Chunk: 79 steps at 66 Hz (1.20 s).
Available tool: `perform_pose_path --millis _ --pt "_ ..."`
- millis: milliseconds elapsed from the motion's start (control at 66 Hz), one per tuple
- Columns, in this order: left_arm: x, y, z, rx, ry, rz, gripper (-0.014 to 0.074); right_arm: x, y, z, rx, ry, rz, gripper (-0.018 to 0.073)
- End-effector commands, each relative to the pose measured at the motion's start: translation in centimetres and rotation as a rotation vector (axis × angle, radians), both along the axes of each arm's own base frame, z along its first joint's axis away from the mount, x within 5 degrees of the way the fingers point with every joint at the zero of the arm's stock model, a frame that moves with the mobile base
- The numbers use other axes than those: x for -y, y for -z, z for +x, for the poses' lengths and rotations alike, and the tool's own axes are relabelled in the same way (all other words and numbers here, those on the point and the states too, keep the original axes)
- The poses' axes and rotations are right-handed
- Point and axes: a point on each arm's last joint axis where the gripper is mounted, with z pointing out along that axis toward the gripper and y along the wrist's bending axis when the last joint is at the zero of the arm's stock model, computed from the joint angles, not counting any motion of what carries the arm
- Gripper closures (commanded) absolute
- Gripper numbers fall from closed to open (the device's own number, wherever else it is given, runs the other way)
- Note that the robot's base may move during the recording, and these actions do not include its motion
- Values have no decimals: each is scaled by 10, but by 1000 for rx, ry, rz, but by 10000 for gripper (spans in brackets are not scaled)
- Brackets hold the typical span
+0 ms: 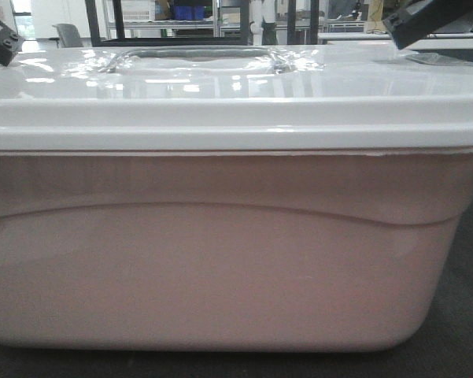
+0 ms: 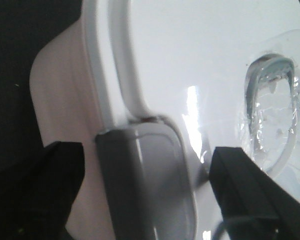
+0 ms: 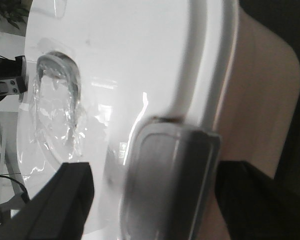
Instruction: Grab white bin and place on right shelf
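Observation:
The white bin [image 1: 220, 260] fills the front view, its pinkish tub under a glossy white lid [image 1: 220, 87] with a recessed handle [image 1: 201, 59]. My left gripper [image 1: 1, 43] is at the bin's left end and my right gripper [image 1: 425, 22] at its right end. In the left wrist view the left gripper [image 2: 145, 152] is open, its black fingers [image 2: 55, 190] on either side of a grey latch [image 2: 145, 190], with gaps. The right gripper [image 3: 154, 172] is likewise open around the other grey latch [image 3: 169, 190]. The right shelf is out of view.
The bin stands on a dark surface [image 1: 464, 315]. Behind it, far off, are metal racks with blue crates [image 1: 190, 12] and a grey chair [image 1: 69, 35].

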Motion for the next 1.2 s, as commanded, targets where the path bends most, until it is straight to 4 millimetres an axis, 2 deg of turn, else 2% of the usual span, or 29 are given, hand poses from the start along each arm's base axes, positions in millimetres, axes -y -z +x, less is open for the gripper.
perform_pose_path --millis 0,484,772,1181 --pt "6 -17 -4 31 28 -68 178 -3 -17 0 60 8 74 -41" --pt "6 -17 -4 31 28 -68 178 -3 -18 2 65 27 80 -40" --pt "6 -17 -4 31 28 -68 178 -3 -18 2 63 23 83 54" --pt "6 -17 -4 31 28 -68 178 -3 -18 2 63 22 84 54"
